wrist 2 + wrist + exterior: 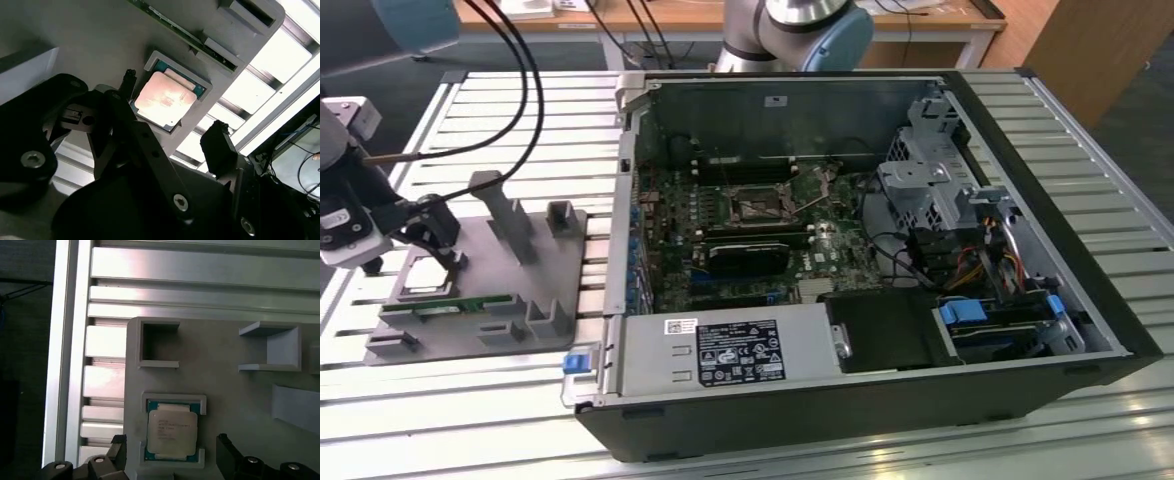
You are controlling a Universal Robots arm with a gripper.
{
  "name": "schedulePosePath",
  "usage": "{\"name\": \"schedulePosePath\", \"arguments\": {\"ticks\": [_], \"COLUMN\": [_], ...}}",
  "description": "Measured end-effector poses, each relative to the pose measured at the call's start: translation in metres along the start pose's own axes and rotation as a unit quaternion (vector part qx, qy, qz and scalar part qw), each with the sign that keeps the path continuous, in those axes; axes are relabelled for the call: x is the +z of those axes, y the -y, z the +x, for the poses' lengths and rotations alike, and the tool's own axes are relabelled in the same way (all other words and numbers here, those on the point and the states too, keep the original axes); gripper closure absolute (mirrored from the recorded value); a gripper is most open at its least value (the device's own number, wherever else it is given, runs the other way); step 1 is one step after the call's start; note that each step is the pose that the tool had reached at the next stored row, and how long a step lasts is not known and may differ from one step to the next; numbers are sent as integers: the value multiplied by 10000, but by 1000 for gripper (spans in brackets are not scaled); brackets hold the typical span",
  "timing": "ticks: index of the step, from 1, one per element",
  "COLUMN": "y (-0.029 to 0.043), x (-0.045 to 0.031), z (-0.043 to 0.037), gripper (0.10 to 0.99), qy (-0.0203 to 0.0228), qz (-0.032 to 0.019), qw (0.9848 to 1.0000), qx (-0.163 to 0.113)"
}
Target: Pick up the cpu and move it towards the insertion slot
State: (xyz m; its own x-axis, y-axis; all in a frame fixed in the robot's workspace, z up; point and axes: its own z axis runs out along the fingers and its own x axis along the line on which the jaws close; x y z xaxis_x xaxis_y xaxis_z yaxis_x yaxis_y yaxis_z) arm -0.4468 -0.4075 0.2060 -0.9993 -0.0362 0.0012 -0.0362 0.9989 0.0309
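The cpu (pixel 430 279) is a small square chip with a shiny metal top, lying flat in a raised pocket of the grey holder plate (pixel 520 290) at the exterior view's left. My gripper (pixel 438 250) hangs just over it, open. In both wrist views the chip (pixel 162 97) (pixel 171 430) sits between the two black fingers (pixel 217 142) (pixel 226 452), which stand apart on either side without touching it. The insertion slot (pixel 758 205) is the silvery-framed socket with a dark centre on the motherboard inside the open computer case, well off toward the exterior view's right.
A narrow green memory stick (pixel 447 305) lies on the holder just beside the chip. Upright grey posts (pixel 500 215) rise from the plate. The silvery case wall (pixel 630 200) stands between holder and motherboard. A long black card (pixel 747 258) sits below the socket. Everything rests on a slatted metal table (pixel 480 120).
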Motion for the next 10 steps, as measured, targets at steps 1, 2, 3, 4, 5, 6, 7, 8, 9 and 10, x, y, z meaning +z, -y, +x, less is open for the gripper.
{"name": "schedulePosePath", "arguments": {"ticks": [1, 2, 3, 4, 5, 6, 7, 8, 9, 10], "y": [1, 1, 1, 0, -1, -3, -6, -11, -18, -26], "x": [18, 38, 56, 73, 91, 110, 123, 131, 139, 145], "z": [-1, -2, -3, -3, -4, -4, -4, -5, -6, -6], "gripper": [263, 263, 333, 333, 333, 333, 345, 345, 416, 416], "qy": [0, 0, 1, 0, 0, 0, 0, 0, -1, 0], "qz": [0, 0, 0, 0, 0, 0, 0, 1, 1, 0], "qw": [10000, 10000, 10000, 10000, 10000, 10000, 10000, 10000, 10000, 10000], "qx": [0, -1, -2, -2, -3, -2, -2, -2, -2, -2]}}
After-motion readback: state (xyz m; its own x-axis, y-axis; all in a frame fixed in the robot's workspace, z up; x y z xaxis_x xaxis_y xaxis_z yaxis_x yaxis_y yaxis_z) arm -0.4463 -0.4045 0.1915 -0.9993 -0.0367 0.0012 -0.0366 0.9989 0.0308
